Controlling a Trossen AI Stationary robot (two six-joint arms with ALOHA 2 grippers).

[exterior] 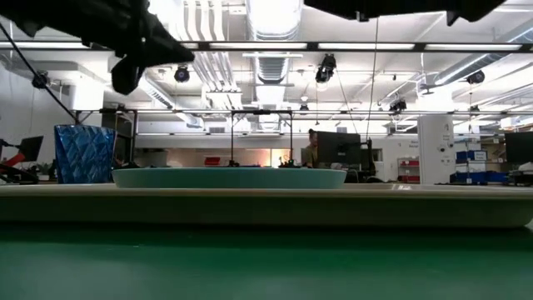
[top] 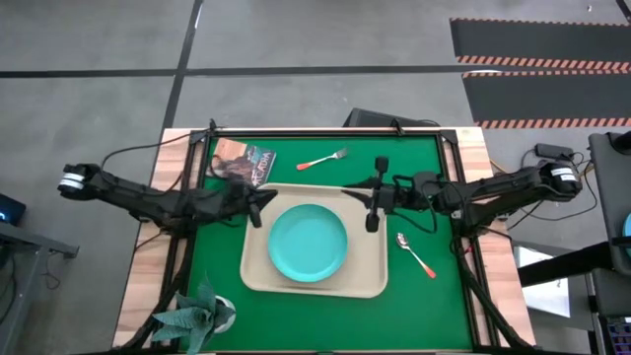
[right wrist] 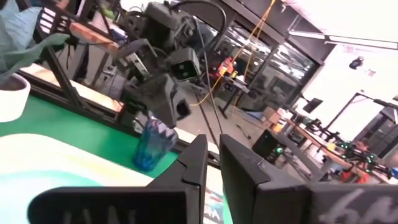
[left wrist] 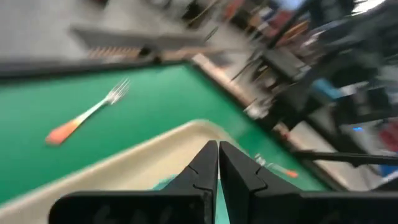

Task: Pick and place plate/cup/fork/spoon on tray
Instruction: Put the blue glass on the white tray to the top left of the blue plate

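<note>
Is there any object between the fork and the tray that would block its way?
Nothing visible does. The fork lies on bare green mat just beyond the tray rim; the left claw and right claw hover over the tray's sides.
</note>
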